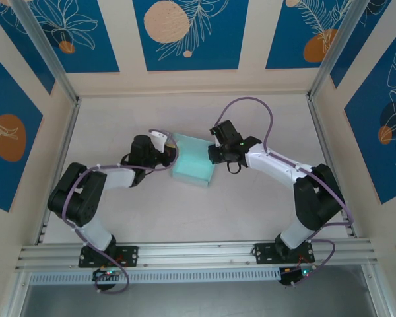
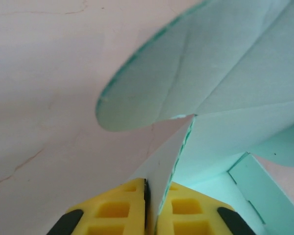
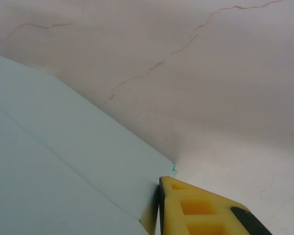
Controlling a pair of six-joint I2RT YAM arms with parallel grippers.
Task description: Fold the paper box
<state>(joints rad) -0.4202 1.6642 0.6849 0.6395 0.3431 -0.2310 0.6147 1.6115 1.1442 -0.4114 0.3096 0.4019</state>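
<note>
The paper box point(image 1: 193, 165) is pale light-blue card, partly folded, lying mid-table between both arms. My left gripper point(image 1: 167, 156) meets its left side. In the left wrist view the yellow fingers point(image 2: 118, 210) are shut on a thin upright card panel point(image 2: 166, 166), with a rounded flap point(image 2: 152, 88) curving above. My right gripper point(image 1: 214, 154) is at the box's right edge. In the right wrist view one yellow finger point(image 3: 201, 210) presses against the edge of a flat creased panel point(image 3: 63, 166), and the card hides most of the other finger.
Aluminium frame posts point(image 1: 59, 132) and walls with blue panels close in the pale table point(image 1: 264, 119) on three sides. A metal rail point(image 1: 198, 254) runs along the near edge by the arm bases. Purple cables loop over both arms.
</note>
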